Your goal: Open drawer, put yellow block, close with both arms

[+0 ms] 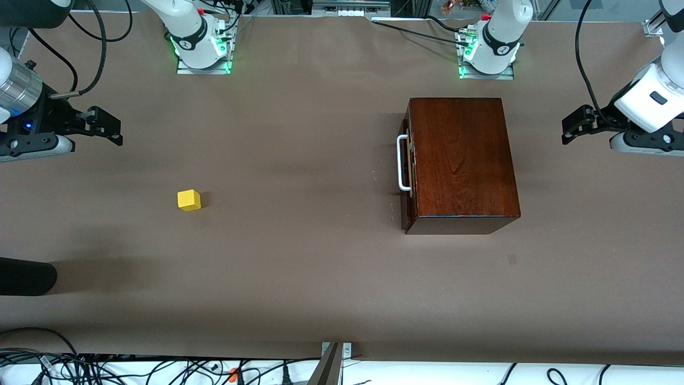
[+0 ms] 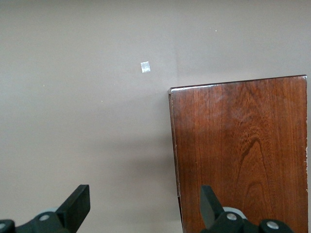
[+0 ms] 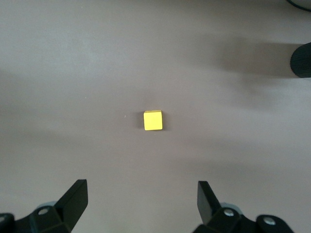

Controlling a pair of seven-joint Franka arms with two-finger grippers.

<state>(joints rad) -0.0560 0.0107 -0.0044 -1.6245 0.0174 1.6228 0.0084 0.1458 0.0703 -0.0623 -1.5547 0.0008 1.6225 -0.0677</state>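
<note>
The glossy dark-brown wooden box (image 1: 462, 160) stands toward the left arm's end of the table. Its drawer is shut, with the white U-shaped handle (image 1: 402, 163) facing the right arm's end. The box top also shows in the left wrist view (image 2: 240, 155). The yellow block (image 1: 188, 200) lies on the table toward the right arm's end, and shows in the right wrist view (image 3: 153, 120). My left gripper (image 1: 574, 128) is open and empty, up in the air beside the box. My right gripper (image 1: 107, 128) is open and empty, above the table at the right arm's end.
The brown table cover (image 1: 320, 267) spreads all round. A black rounded object (image 1: 26, 276) juts in at the table's edge on the right arm's end, nearer the front camera than the block. A small pale scrap (image 2: 145, 67) lies on the cover near the box. Cables run along the front edge.
</note>
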